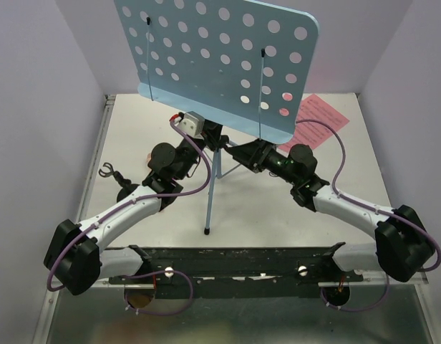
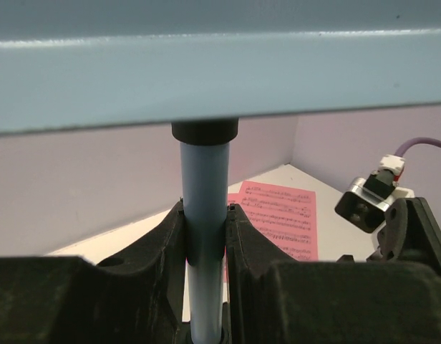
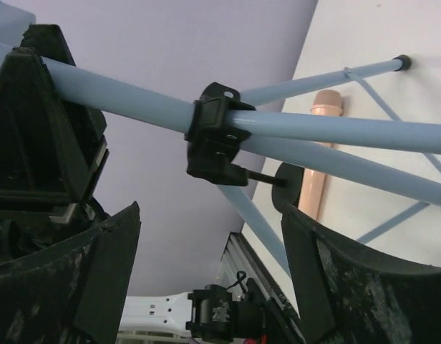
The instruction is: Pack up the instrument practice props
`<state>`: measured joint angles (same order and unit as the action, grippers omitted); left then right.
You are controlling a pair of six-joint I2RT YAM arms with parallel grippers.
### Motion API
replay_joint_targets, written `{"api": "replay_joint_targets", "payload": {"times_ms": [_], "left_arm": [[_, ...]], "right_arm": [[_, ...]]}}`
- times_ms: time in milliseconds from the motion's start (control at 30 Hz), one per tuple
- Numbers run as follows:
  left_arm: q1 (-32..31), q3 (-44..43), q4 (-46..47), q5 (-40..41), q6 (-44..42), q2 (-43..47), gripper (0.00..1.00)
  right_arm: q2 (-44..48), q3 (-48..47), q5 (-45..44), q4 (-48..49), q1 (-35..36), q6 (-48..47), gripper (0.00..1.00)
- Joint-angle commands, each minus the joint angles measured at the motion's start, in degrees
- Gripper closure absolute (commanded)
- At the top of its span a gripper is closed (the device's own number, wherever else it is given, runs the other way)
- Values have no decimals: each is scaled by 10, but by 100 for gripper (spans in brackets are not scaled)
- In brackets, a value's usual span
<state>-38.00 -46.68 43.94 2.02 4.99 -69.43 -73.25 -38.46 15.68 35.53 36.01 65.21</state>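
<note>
Left hand (image 2: 205,231) clamps the pole (image 2: 204,172) of the one music stand (image 1: 206,50); right hand (image 3: 206,236), spread wide, hovers at its leg collar (image 3: 213,140).

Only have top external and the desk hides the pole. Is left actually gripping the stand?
Observer: Yes. In left wrist, the left gripper is shut on the stand pole, just under the black collar below the desk.
Operator: And right?
Observer: In right wrist, the right gripper is open. The black leg hub sits just ahead of the gap, untouched.
Operator: I can't find the mic.
Observer: The microphone lies flat on the table, beyond the tripod legs in right wrist.
</note>
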Motion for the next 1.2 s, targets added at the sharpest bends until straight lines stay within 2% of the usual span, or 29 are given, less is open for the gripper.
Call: {"api": "replay_joint_targets", "payload": {"times_ms": [0,67,200,533,700,967,1067,1167], "left_arm": [[1,11,-15,13,7,14,100],[0,11,-18,8,5,15,100],[1,9,-20,5,1,16,100],[1,8,-15,9,-7,14,100],[1,10,-11,7,-2,18,100],[0,15,-10,6,-2,25,100],[1,18,-10,4,-2,26,100],[1,19,-9,4,-2,25,100]], "right_arm": [[-30,-57,65,34,-2,39,16],[-42,-89,62,-8,-2,5,18],[-66,-121,70,-29,-2,6,20],[-99,-93,93,-6,-2,112,16],[-118,-98,92,6,-2,137,19],[-147,-82,79,78,-7,192,40],[-155,-88,87,96,-9,198,54],[-160,-95,93,98,-8,197,64]]}}
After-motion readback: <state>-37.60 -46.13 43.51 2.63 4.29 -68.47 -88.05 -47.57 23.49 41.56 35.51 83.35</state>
